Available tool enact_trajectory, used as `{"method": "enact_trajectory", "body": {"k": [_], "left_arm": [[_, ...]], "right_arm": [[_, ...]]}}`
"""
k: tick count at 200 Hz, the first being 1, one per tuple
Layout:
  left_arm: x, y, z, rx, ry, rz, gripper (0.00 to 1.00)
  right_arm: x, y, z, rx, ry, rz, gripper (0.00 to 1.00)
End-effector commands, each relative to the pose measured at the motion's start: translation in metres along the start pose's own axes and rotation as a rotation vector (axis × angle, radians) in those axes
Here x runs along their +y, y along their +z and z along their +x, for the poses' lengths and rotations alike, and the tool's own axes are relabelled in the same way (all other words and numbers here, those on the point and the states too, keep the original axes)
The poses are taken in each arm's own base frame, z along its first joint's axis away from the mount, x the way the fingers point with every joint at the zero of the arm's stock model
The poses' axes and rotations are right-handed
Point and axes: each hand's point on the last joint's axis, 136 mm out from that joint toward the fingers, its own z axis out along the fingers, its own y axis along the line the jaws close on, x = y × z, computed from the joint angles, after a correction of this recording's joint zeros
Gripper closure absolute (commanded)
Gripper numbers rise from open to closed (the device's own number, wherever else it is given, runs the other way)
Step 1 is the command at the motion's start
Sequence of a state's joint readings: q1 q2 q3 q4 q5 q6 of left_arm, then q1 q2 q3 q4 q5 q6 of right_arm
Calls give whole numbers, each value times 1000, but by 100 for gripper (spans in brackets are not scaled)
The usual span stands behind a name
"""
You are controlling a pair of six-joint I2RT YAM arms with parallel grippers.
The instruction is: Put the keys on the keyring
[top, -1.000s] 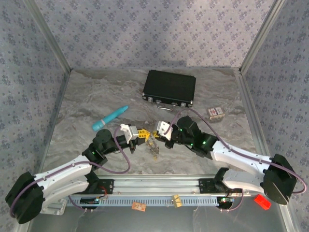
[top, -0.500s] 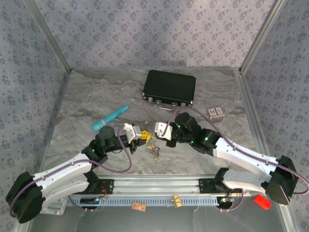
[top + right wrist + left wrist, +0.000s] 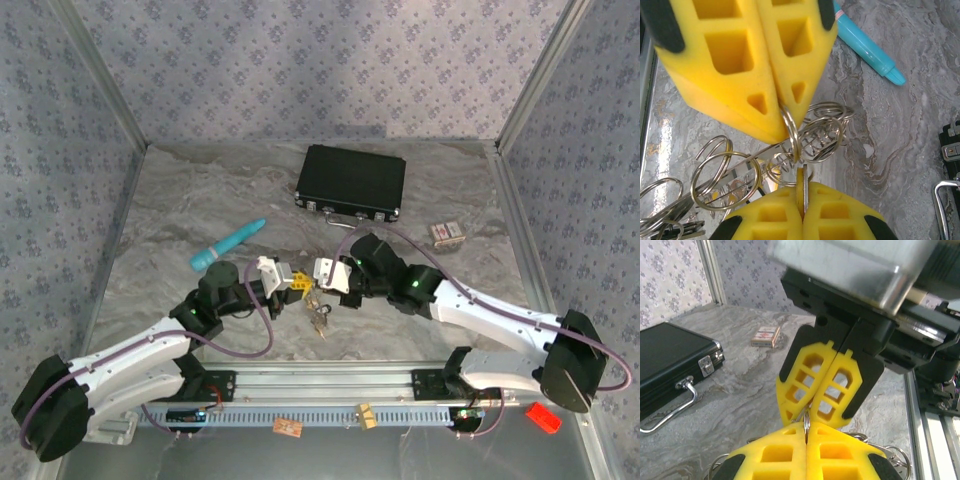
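Grey marbled table (image 3: 180, 200) seen from above: the left claw (image 3: 295, 281) and right claw (image 3: 322, 278) meet tip to tip near its middle, with the keyring (image 3: 311, 297) between them. The keys (image 3: 319, 318) bunch just on the near side, a black case (image 3: 350, 183) lies beyond and a teal pen (image 3: 228, 245) lies to the left. The left wrist view has the left claw's yellow pads (image 3: 780, 455) pressed together on a thin silver loop, the right claw closed directly opposite. The right wrist view shows the right claw clamped on a flat key, seen edge-on, and the left claw pinching a loop, while more wire rings trail away over the table.
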State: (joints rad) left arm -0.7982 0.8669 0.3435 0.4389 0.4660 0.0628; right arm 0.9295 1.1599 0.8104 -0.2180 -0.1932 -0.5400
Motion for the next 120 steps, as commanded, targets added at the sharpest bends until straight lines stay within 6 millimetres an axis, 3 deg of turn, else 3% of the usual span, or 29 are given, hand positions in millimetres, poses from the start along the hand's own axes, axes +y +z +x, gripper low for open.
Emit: {"method": "enact_trajectory", "body": {"k": [1, 40, 76, 84, 102, 116, 120], "left_arm": [[1, 1, -11, -10, 28, 8, 100], [0, 4, -1, 43, 22, 20, 100], [4, 4, 4, 64, 22, -1, 99], [5, 4, 5, 68, 20, -11, 91], [12, 3, 3, 56, 18, -51, 53], [22, 0, 0, 30, 19, -119, 34], [26, -2, -2, 20, 21, -145, 23]], "right_arm": [[-6, -15, -27, -82, -11, 12, 100], [-11, -20, -32, -99, -10, 47, 100], [-21, -23, -22, -48, -23, 111, 100], [-23, -24, -22, -46, -26, 125, 100], [-27, -29, -24, -49, -30, 153, 100], [-31, -32, -26, -50, -36, 170, 100], [-31, -32, -26, -48, -39, 174, 100]]}}
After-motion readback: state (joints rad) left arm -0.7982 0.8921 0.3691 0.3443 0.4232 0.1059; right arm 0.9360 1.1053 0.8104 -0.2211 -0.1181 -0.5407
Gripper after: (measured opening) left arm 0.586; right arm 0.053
